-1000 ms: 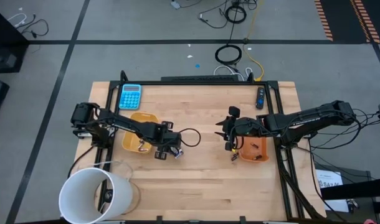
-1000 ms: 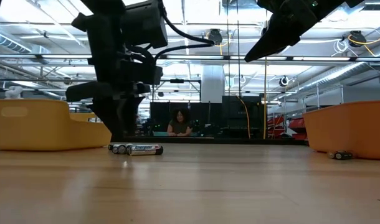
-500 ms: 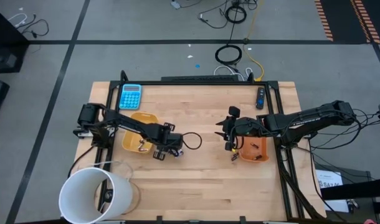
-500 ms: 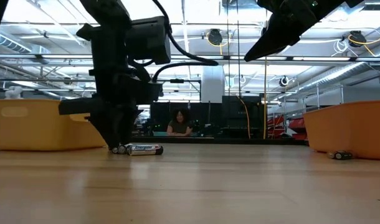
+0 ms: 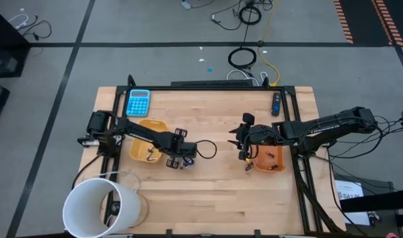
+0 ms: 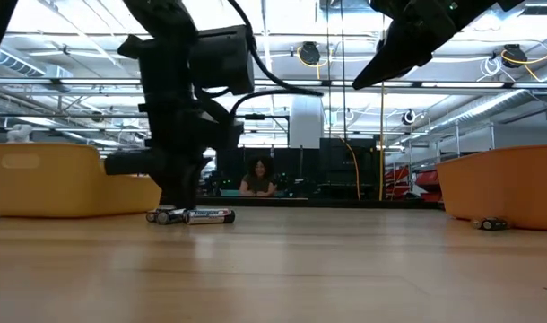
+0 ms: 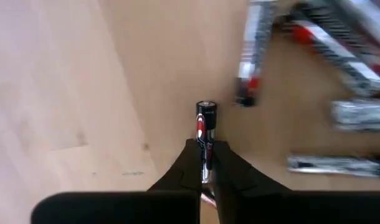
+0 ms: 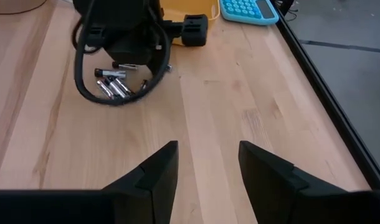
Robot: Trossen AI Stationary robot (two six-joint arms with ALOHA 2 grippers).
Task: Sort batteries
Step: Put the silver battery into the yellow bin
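Several small silvery and dark batteries (image 5: 187,162) lie loose on the wooden table just right of the left orange tray (image 5: 143,147); they also show as batteries (image 6: 202,215) and batteries (image 8: 112,85). My left gripper (image 5: 178,159) stands down among them, shut on one dark battery with a red mark (image 7: 205,130). My right gripper (image 8: 205,167) hovers open above the table beside the right orange tray (image 5: 273,160), with nothing between its fingers. Two more batteries lie by that tray. My left gripper pinches the dark battery by its long sides (image 7: 206,155), near one end, between its two fingers (image 7: 189,163). The fingers come from above, slanting down. The battery's other end (image 7: 206,107) sticks out past the fingertips. The low view shows the hold at table level.
A blue calculator (image 5: 138,102) lies at the far left of the table. A large white bucket (image 5: 99,207) stands at the near left corner. A dark remote-like object (image 5: 276,103) rests at the far right. A person (image 6: 258,178) sits in the room behind the table.
My left gripper has come down onto the loose batteries, shifted a little toward the table's right edge and shut on the dark battery. My right gripper has kept still.
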